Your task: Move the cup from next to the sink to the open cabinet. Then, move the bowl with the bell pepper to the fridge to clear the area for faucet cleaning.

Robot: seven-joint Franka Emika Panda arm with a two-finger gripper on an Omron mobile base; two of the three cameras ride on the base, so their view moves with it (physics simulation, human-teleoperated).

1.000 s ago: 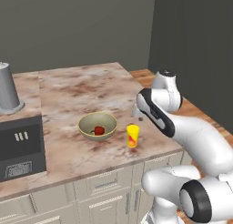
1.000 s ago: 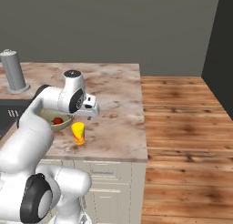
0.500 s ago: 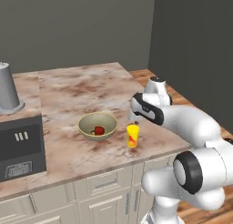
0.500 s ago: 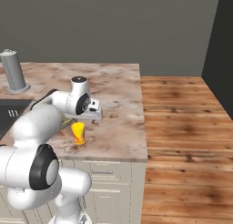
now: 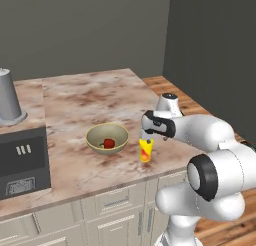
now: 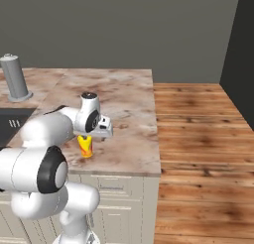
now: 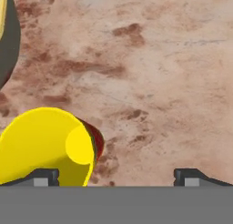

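Near the worktop (image 5: 85, 97) edge, the cup (image 5: 145, 150) stands beside the bowl (image 5: 107, 139), off-centre under your wide-open, empty hand (image 7: 116, 175); centre the cup between the fingers before descending.

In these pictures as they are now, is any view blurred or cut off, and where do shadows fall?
Left base view: sharp, evenly lit; the bowl casts no clear shadow on the counter. Right base view: sharp, the arm hides part of the cup. Hand view: the cup is cropped at the left edge, close and large; the open gripper shows just its tips.
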